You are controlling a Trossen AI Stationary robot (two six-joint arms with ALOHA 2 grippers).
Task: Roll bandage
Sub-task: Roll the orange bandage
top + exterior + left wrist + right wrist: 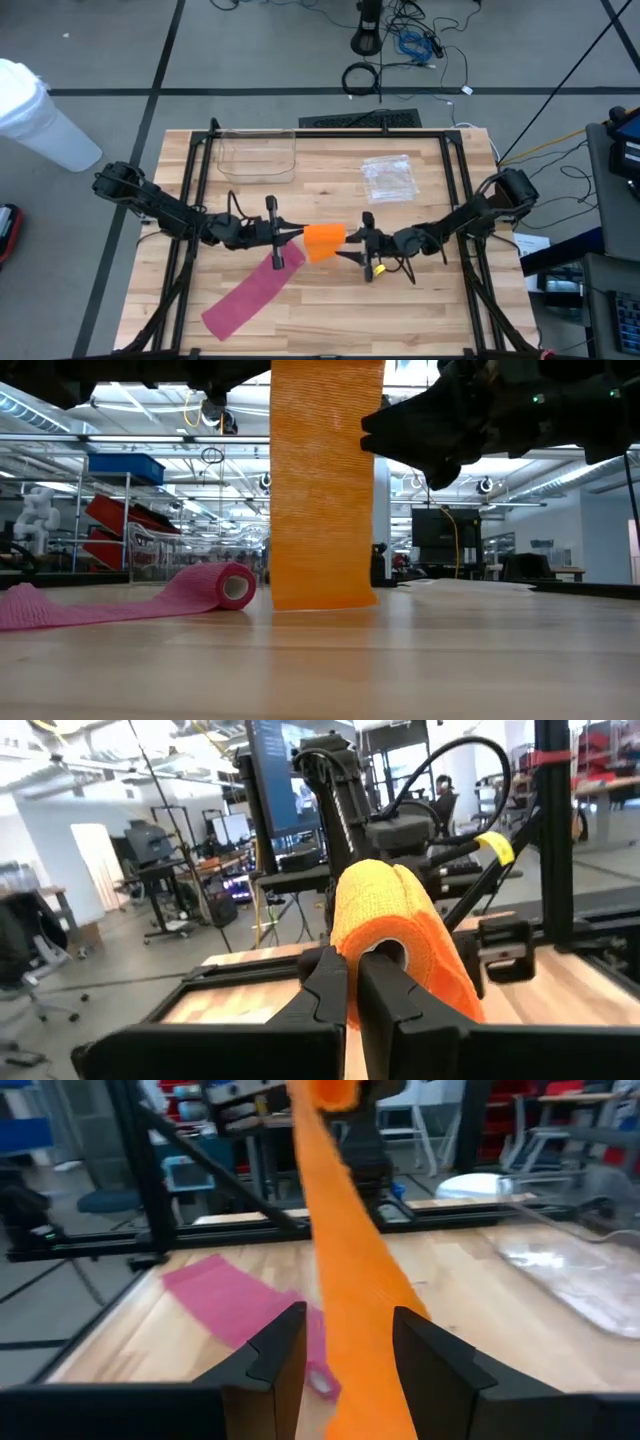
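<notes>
An orange bandage is partly unrolled. Its roll (385, 915) is held up above the table's middle by my left gripper (352, 982), which is shut on it. Its loose strip (325, 490) hangs down to the tabletop. My right gripper (345, 1342) is open, just right of the roll, and the orange strip (345, 1280) runs between its fingers. A pink bandage (245, 295) lies spread on the table near the front left, its rolled end (232, 586) resting on the wood. My left gripper holds the orange roll by its end face, at the core hole (386, 954), with one finger at the hollow and the other outside the roll's wall. The fingers come level from the table's left. The roll is lifted clear and the strip hangs below it. My right gripper has the strip between its open fingers; I cannot tell whether they touch it.
A clear plastic tray (258, 155) stands at the far left of the table and a clear plastic bag (388, 178) lies at the far right. Black frame rails (195, 190) run along the table's sides. Bare wood shows at the front right.
</notes>
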